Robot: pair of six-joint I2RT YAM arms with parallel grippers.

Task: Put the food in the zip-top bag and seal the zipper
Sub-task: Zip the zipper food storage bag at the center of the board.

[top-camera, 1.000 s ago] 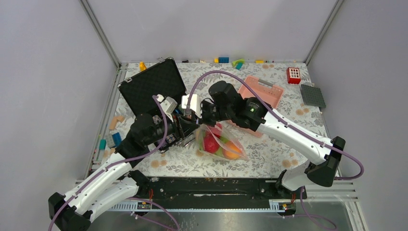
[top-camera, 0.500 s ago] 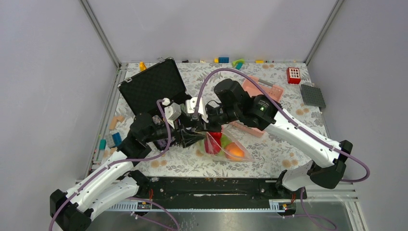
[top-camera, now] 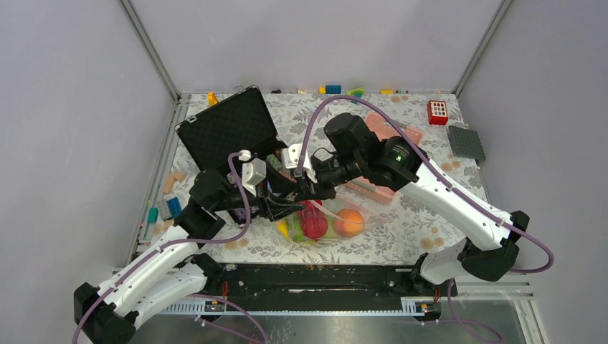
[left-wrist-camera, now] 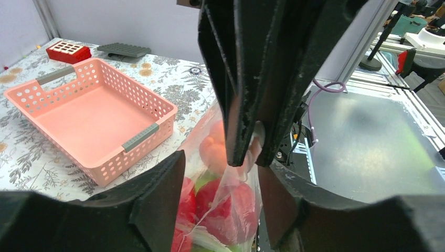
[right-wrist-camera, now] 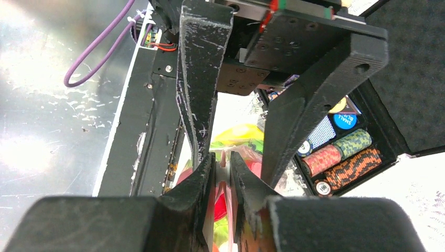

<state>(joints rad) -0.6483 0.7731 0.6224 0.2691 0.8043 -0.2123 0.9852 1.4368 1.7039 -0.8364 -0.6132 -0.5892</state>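
The clear zip-top bag (top-camera: 326, 222) hangs from my right gripper over the table with the food inside: a red apple (top-camera: 313, 223), an orange fruit (top-camera: 349, 221), and green and yellow pieces at its left end. My right gripper (top-camera: 308, 195) is shut on the bag's top edge, which shows as a thin plastic strip between its pads in the right wrist view (right-wrist-camera: 222, 173). My left gripper (left-wrist-camera: 220, 210) is open, with one jaw on each side of the bag (left-wrist-camera: 231, 199). The red apples (left-wrist-camera: 236, 202) show through the plastic. The zipper's state is not visible.
A pink slotted basket (left-wrist-camera: 89, 110) stands behind the bag, and is partly hidden under the right arm in the top view (top-camera: 391, 136). An open black case (top-camera: 229, 129) holding poker chips (right-wrist-camera: 341, 152) stands at the back left. A red block (top-camera: 437, 112) and a grey plate (top-camera: 466, 142) are at the back right.
The bag has swung lower and flatter, its food spreading to the left. The right arm has shifted right and raised its elbow. Both grippers stay together at the bag's edge.
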